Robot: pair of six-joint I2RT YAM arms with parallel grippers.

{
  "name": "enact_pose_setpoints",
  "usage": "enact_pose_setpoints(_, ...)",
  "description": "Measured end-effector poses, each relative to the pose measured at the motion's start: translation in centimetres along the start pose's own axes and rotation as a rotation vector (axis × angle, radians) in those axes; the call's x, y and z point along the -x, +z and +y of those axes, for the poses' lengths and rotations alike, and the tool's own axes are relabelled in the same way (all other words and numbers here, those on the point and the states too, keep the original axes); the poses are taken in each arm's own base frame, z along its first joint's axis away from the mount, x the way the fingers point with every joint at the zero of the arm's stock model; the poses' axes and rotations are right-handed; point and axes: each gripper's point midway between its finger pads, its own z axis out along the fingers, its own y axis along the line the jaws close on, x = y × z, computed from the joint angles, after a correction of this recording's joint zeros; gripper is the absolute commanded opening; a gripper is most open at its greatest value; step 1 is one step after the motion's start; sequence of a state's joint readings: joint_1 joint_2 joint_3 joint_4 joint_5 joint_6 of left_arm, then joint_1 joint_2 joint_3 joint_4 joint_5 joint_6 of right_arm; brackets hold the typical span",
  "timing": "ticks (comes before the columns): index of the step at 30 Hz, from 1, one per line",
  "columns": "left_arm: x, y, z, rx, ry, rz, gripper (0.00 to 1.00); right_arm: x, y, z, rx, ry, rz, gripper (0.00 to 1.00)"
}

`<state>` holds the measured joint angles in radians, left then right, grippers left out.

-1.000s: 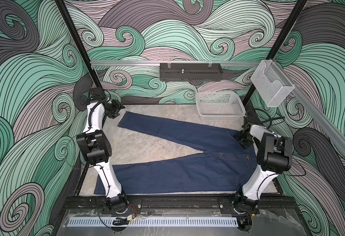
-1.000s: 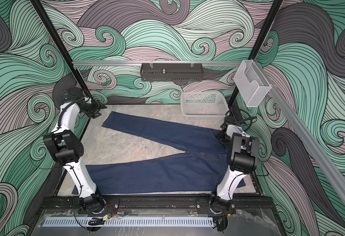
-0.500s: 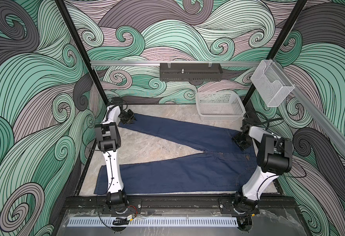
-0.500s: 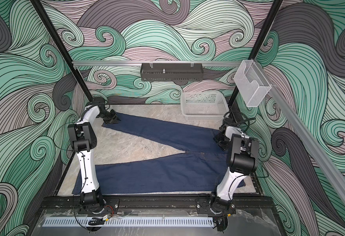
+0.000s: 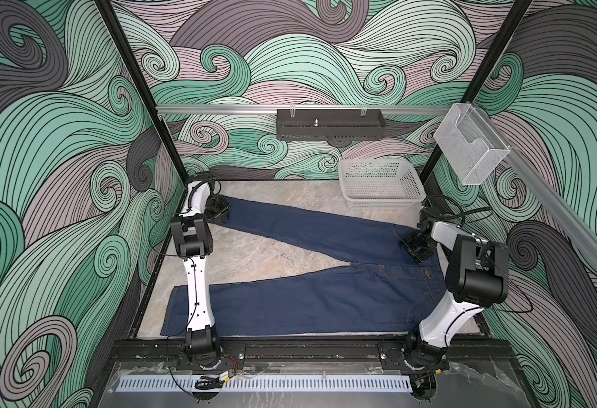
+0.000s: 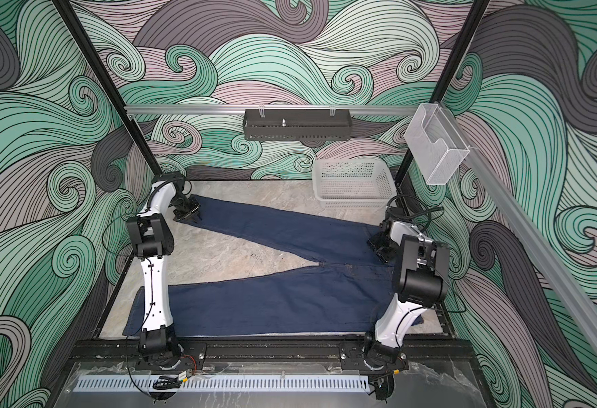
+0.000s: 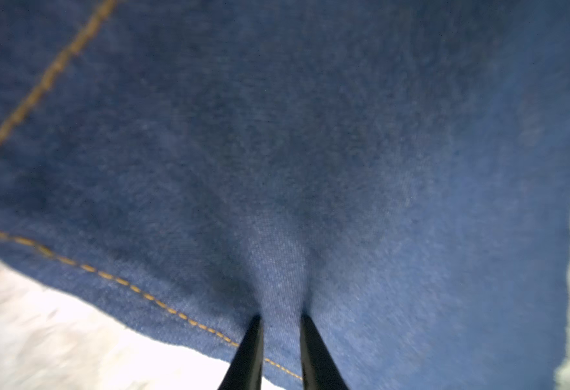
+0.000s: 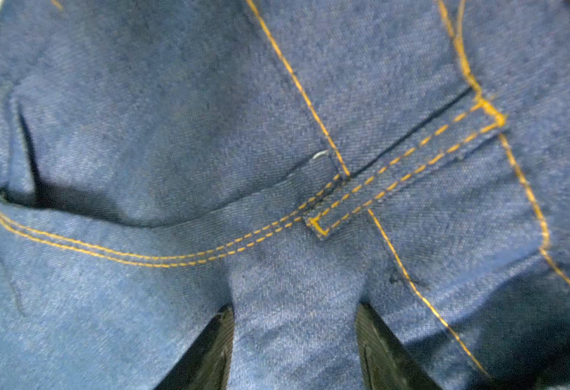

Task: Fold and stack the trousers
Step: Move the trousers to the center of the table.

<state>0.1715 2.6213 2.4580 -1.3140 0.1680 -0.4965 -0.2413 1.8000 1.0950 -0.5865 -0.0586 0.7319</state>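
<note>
Timing matters most, I judge: the far leg has to come over onto the near one, so both grips should rise together, low and level, or the denim drags and twists. The trousers (image 5: 325,303) lie spread in a V on the counter (image 5: 254,254), waist by the right arm. The left end effector (image 7: 281,317) is clenched on a thin ridge of cloth at the far hem. The right end effector (image 8: 295,307) stands wider, grasping a thick fold beside a belt loop.

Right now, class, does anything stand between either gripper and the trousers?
Nothing visible does. The left gripper pinches the trousers at the far leg's hem; the right gripper has a ridge of waist denim between its fingers.
</note>
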Motion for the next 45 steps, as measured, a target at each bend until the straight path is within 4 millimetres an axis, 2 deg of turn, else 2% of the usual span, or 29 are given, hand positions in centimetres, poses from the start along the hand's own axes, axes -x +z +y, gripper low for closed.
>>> enact_pose_setpoints(6,-0.6,-0.4,3.5,0.099,-0.028,0.046,0.22,-2.4,-0.1,0.0,0.015,-0.041,0.036,0.59)
enact_pose_setpoints(13,-1.0,-1.2,9.1,0.161,-0.115,0.103,0.25,-5.1,-0.7,0.2,0.031,-0.089,0.082,0.62)
enact_pose_setpoints(16,-0.7,-1.4,10.2,0.155,-0.132,0.106,0.25,-4.7,-1.7,-0.1,0.016,-0.095,0.06,0.68)
enact_pose_setpoints(18,-0.5,-1.6,10.5,0.142,-0.137,0.104,0.27,-3.2,-2.9,0.4,0.02,-0.094,0.012,0.7)
enact_pose_setpoints(21,-0.1,-2.1,9.8,0.119,-0.121,0.087,0.31,0.6,-5.2,1.7,0.046,-0.083,-0.097,0.72)
enact_pose_setpoints(23,0.4,-2.7,9.0,0.096,-0.106,0.063,0.39,3.3,-6.5,2.1,0.057,-0.056,-0.159,0.72)
enact_pose_setpoints(25,0.8,-3.3,8.0,0.071,-0.087,0.041,0.44,5.4,-6.9,2.0,0.053,-0.027,-0.195,0.72)
enact_pose_setpoints(28,0.9,-3.6,7.0,0.035,-0.072,0.028,0.51,7.6,-5.9,1.5,0.02,0.008,-0.205,0.72)
enact_pose_setpoints(32,1.0,-4.4,5.5,-0.022,-0.058,0.009,0.55,8.5,-3.0,1.3,-0.029,0.018,-0.163,0.7)
enact_pose_setpoints(35,1.3,-6.2,4.3,-0.069,-0.044,-0.036,0.57,8.7,-1.4,1.3,-0.052,0.023,-0.135,0.69)
enact_pose_setpoints(41,1.6,-11.1,2.3,-0.155,-0.013,-0.148,0.58,9.5,-0.5,2.0,-0.056,0.029,-0.136,0.63)
enact_pose_setpoints(45,1.9,-12.2,2.0,-0.174,-0.005,-0.181,0.58,9.9,-0.2,2.4,-0.044,0.05,-0.146,0.54)
